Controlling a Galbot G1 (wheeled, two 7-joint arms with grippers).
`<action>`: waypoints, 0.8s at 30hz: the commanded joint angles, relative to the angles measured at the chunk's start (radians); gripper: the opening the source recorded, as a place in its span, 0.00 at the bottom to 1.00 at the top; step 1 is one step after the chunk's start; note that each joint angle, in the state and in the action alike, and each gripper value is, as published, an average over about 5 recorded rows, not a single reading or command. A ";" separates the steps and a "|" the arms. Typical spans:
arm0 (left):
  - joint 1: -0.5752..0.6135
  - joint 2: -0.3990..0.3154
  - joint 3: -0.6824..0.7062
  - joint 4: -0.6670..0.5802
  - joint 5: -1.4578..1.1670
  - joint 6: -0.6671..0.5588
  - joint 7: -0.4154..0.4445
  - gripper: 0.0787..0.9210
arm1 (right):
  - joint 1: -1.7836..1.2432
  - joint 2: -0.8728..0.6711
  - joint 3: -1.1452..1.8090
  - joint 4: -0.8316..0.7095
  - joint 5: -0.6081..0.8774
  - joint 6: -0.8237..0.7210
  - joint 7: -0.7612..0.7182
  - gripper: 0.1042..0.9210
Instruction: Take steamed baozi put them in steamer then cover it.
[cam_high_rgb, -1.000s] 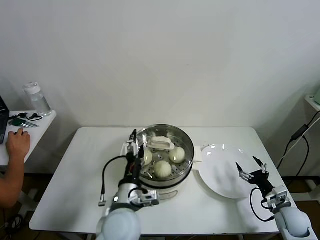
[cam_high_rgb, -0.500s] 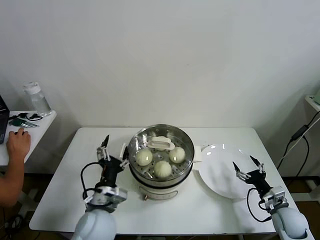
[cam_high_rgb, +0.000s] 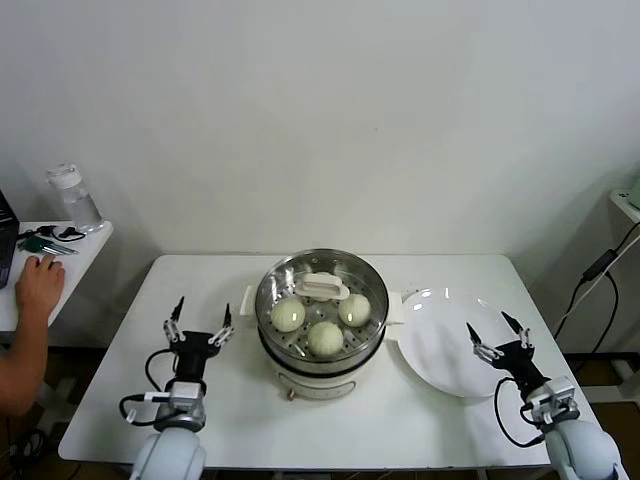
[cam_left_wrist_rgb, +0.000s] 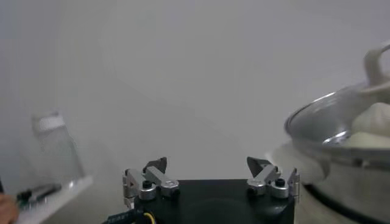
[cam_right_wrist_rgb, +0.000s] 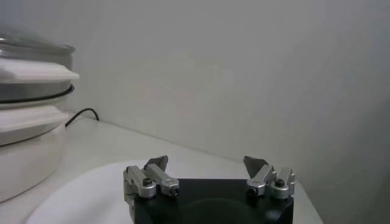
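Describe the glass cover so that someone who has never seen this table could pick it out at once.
On the white table, find the shiny steel steamer at its middle, between the two open grippers. The cover sits on top of it, with three steamed baozi visible through the glass. Its clear dome, metal rim and cream-white handle set it apart from the flat, empty white plate to the robot's right.

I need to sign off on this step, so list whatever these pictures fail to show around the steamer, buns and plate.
- Fourth baozi: head view shows three baozi under the cover; its handle may hide another.
- Steamer base: head view, hidden by its own body.
- Plate's right edge: head view, partly behind the right claw.
- Steamer in the left wrist view: cut off by the edge, blurred.
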 joint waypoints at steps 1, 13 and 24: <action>0.011 -0.015 -0.068 0.106 -0.179 -0.102 0.001 0.88 | -0.009 0.008 0.006 0.014 0.031 0.010 0.003 0.88; 0.022 -0.004 -0.084 0.099 -0.191 -0.103 0.017 0.88 | -0.014 0.022 0.011 0.017 0.035 0.019 0.005 0.88; 0.038 0.003 -0.097 0.078 -0.196 -0.101 0.034 0.88 | -0.023 0.031 0.021 0.022 0.028 0.025 0.003 0.88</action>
